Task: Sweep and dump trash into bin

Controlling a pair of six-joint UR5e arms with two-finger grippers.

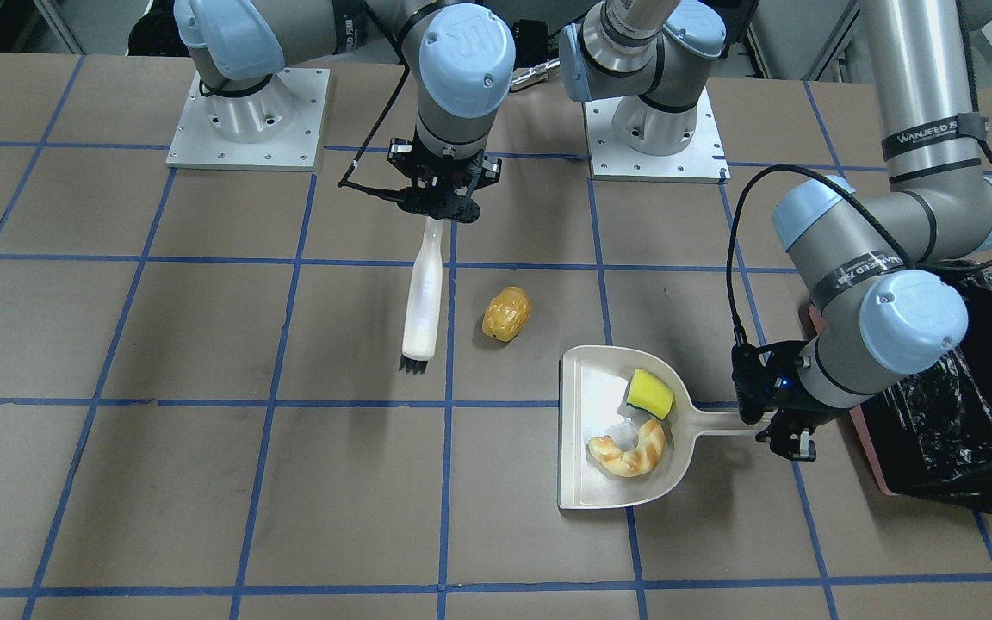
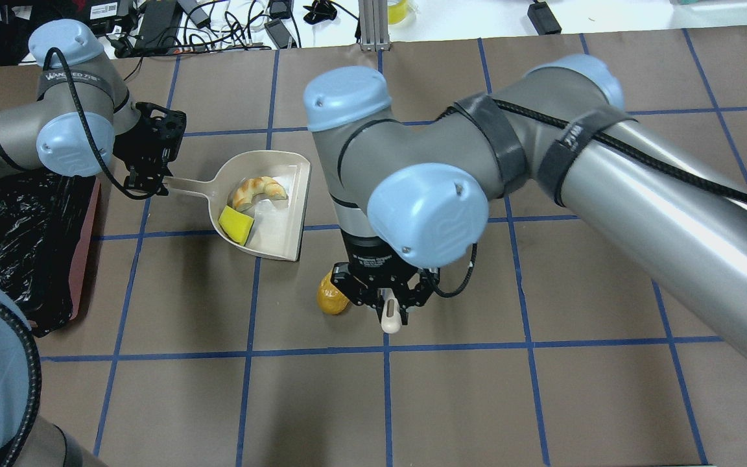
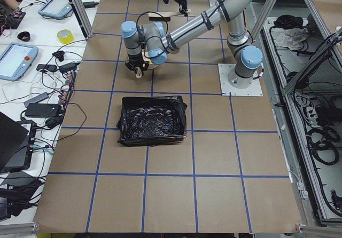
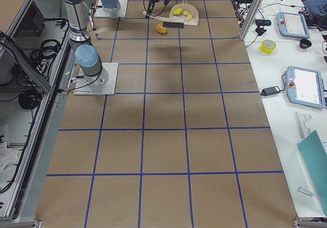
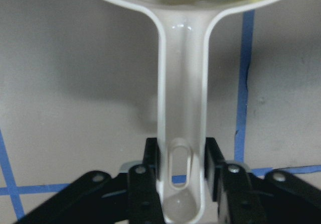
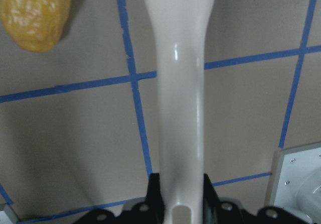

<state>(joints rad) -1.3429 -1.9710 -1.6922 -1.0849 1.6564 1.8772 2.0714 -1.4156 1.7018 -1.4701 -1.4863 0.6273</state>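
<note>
My left gripper (image 1: 784, 426) is shut on the handle of a beige dustpan (image 1: 582, 482) that is held above the table. In the pan lie a yellow wedge (image 1: 651, 393) and a tan croissant piece (image 1: 629, 452). A golden-brown potato lump (image 1: 507, 313) lies on the table, apart from the pan's open edge. My right gripper (image 1: 440, 211) is shut on a white brush (image 1: 423, 301), whose bristles are clear of the table. The pink bin with its black bag (image 1: 961, 413) stands just to the left of my left gripper (image 2: 153, 178).
The table is brown paper with a blue tape grid. Both arm bases (image 1: 246, 129) stand on plates at the robot's side. Cables and devices (image 2: 153, 19) lie beyond the far table edge. Side benches hold tablets (image 4: 294, 23) and tape rolls.
</note>
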